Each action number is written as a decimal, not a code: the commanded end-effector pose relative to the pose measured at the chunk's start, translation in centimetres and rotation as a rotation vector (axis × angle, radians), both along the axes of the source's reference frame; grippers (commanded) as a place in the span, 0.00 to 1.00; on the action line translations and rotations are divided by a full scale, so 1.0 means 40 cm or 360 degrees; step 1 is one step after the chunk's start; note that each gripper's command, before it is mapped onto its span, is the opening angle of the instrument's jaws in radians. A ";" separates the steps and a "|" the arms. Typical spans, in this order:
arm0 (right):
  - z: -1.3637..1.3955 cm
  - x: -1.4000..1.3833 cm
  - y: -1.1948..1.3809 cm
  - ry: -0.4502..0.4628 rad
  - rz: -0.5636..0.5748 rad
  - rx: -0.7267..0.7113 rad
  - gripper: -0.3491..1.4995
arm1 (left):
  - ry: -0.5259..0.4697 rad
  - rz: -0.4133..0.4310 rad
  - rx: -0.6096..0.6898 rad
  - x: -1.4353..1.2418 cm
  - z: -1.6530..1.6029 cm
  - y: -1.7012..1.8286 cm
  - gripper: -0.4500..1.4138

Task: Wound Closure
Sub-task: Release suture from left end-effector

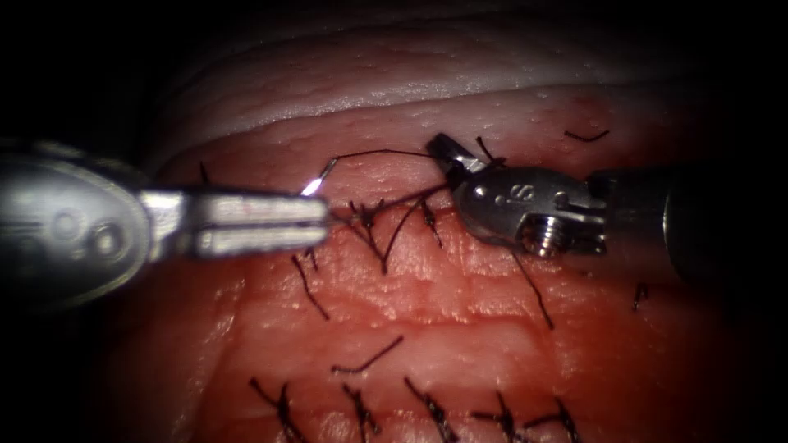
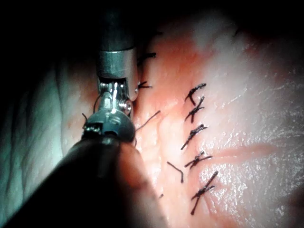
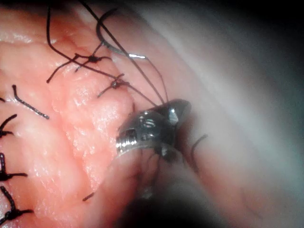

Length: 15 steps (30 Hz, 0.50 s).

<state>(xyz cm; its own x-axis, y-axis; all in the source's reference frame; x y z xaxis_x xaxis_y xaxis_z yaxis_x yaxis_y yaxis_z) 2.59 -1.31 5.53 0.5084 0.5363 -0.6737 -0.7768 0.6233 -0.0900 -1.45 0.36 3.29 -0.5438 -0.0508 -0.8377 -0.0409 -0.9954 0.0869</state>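
The left tool point(image 1: 316, 223) comes in level from the left of the cut point(image 1: 394, 215), its two jaws lying closed side by side with their tips at the knots point(image 1: 367, 215) on the cut. Whether they pinch thread there cannot be told. The needle point(image 1: 320, 178) lies just above those tips, a bright curved sliver resting free on the tissue point(image 1: 460, 303), not in it and held by neither tool. The thread point(image 1: 382, 152) arcs from the needle rightward to the right tool point(image 1: 447, 152), just right of the cut, whose jaws are clamped on it. A second strand runs from that tool back down to the knots. A row of finished stitches point(image 1: 431, 410) sits well below the cut, with a loose cut end point(image 1: 367, 359) between.
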 end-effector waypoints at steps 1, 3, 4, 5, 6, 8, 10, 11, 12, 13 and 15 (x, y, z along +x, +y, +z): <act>0.0010 0.0007 0.0003 0.0040 -0.0045 -0.0002 0.54 | -0.0005 0.0001 -0.0002 -0.0010 0.0015 0.0008 0.00; 0.0005 -0.0007 0.0007 0.0062 -0.0067 0.0003 0.87 | -0.0007 0.0003 -0.0002 -0.0006 0.0026 0.0012 0.00; 0.0000 -0.0020 0.0007 0.0052 -0.0095 -0.0007 0.93 | -0.0008 0.0003 -0.0001 -0.0006 0.0031 0.0014 0.00; -0.0004 -0.0032 0.0004 0.0059 -0.0102 -0.0009 0.94 | -0.0008 0.0003 -0.0001 -0.0005 0.0037 0.0017 0.00; -0.0010 -0.0045 0.0001 0.0057 -0.0104 -0.0008 0.94 | -0.0008 0.0003 0.0001 -0.0005 0.0045 0.0022 0.00; -0.0027 -0.0080 -0.0005 0.0049 -0.0124 -0.0018 0.97 | 0.0002 -0.0004 0.0005 -0.0007 0.0065 0.0038 0.00; -0.0044 -0.0117 -0.0009 0.0030 -0.0151 -0.0043 0.99 | 0.0014 -0.0030 -0.0002 -0.0009 0.0088 0.0052 0.00; -0.0058 -0.0146 -0.0014 0.0037 -0.0170 -0.0051 0.99 | 0.0017 -0.0043 -0.0006 -0.0011 0.0102 0.0059 0.00; -0.0068 -0.0169 -0.0018 0.0043 -0.0178 -0.0052 0.99 | 0.0022 -0.0052 -0.0007 -0.0015 0.0122 0.0070 0.00; -0.0081 -0.0200 -0.0025 0.0022 -0.0189 -0.0061 0.99 | 0.0021 -0.0065 -0.0010 -0.0020 0.0143 0.0080 0.00; -0.0099 -0.0247 -0.0038 0.0002 -0.0191 -0.0071 0.99 | 0.0051 -0.0087 -0.0015 -0.0027 0.0181 0.0097 0.00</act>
<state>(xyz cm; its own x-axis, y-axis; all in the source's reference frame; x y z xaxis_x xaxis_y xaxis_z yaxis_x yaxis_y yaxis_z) 1.45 -1.48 5.03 0.5713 0.4390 -0.6935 -0.6960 0.7070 -0.1258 -1.54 0.81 4.15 -0.5866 -0.0250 -0.8095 -0.0993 -0.9898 0.1026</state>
